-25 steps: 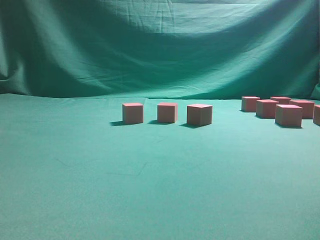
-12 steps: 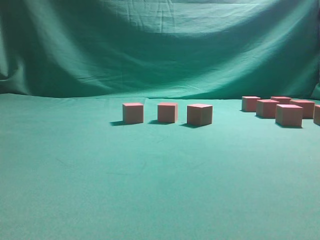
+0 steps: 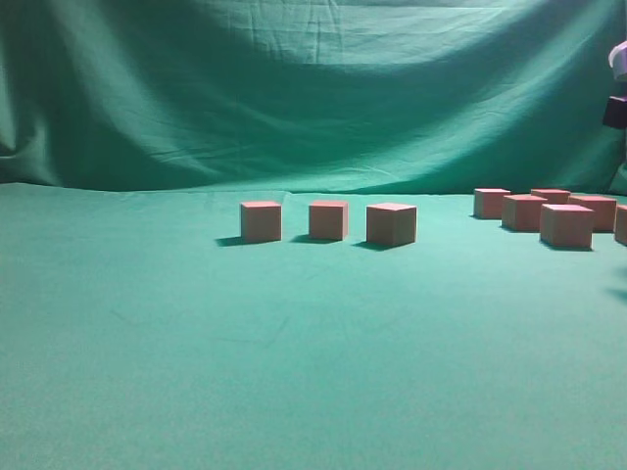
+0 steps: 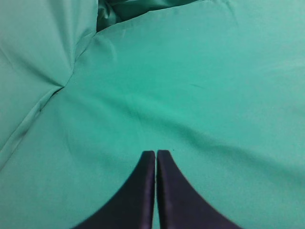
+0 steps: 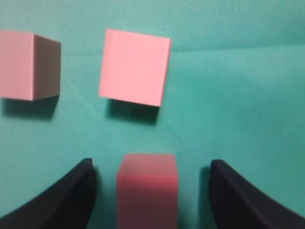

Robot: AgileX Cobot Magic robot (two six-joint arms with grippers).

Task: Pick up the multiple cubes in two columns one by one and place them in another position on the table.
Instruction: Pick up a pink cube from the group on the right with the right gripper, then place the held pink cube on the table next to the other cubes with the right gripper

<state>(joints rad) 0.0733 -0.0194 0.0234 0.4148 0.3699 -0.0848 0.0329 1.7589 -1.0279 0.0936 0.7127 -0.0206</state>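
Teal cloth table (image 3: 294, 372), wrinkled, bare in the foreground. Mid-table: three cubes (image 3: 328, 220) in a row, apart from each other. Far right: a cluster of further cubes (image 3: 565, 225) close together. Right gripper (image 5: 151, 191) is spread wide, one cube (image 5: 147, 188) between the fingers, gaps both sides, no contact. Left gripper (image 4: 156, 157) has fingers pressed together over bare cloth, holding nothing. Green backdrop (image 3: 313, 88) behind.

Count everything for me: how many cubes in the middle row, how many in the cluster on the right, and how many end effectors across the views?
middle-row cubes: 3
right-cluster cubes: 6, one cut off at the frame edge
end effectors: 2, the left end effector and the right end effector
Total: 11
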